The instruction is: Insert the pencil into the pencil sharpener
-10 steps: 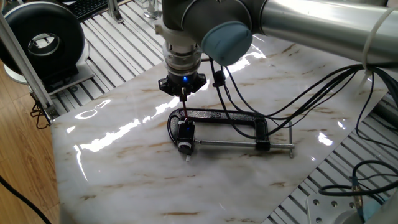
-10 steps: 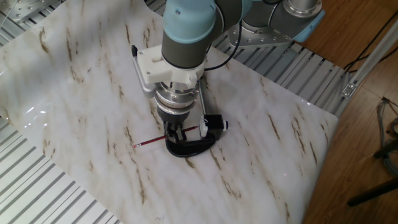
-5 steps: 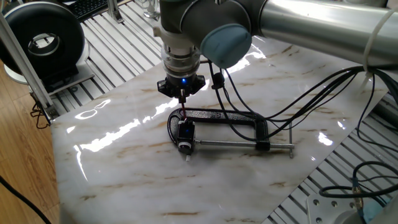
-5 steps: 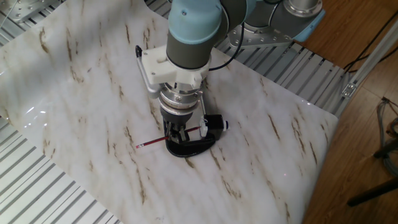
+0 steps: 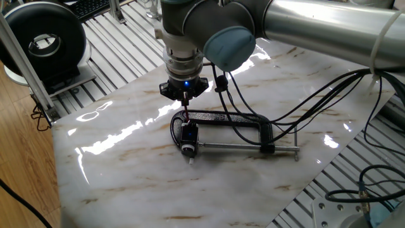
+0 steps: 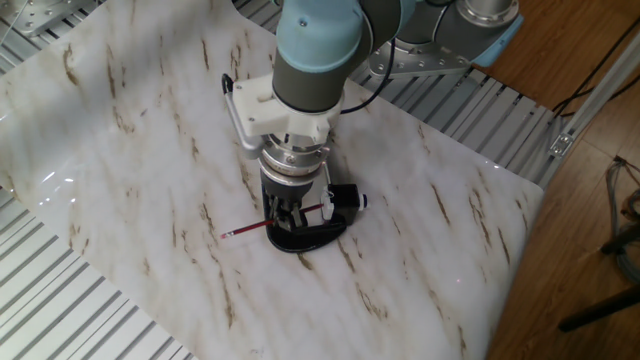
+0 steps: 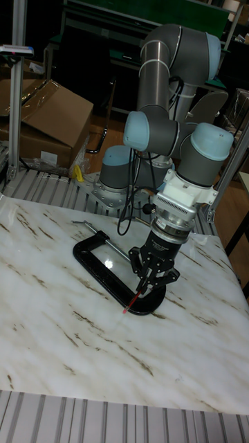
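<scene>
My gripper (image 6: 290, 212) is shut on the pencil (image 6: 245, 230), a thin dark-red stick held nearly level just above the marble. One end points at the pencil sharpener (image 6: 342, 198), a small black block with a pale round end held in the clamp's jaw. That end reaches the sharpener's side, but I cannot tell if it is inside. In one fixed view, the gripper (image 5: 185, 96) hangs just behind the sharpener (image 5: 188, 136), and the pencil (image 5: 188, 116) runs down between them. In the tall view the gripper (image 7: 149, 277) hides the sharpener and the pencil (image 7: 132, 302) sticks out toward the camera.
A large black C-clamp (image 5: 231, 119) lies on the marble sheet (image 5: 126, 164) with its steel screw rod (image 5: 247, 149) toward the front. Black cables (image 5: 304, 101) hang from the arm over the clamp. A black round device (image 5: 44, 38) stands off the sheet's corner. A cardboard box (image 7: 48, 118) sits behind.
The gripper has shifted a little toward the sharpener, carrying the pencil along its length. The clamp and sharpener have not moved.
</scene>
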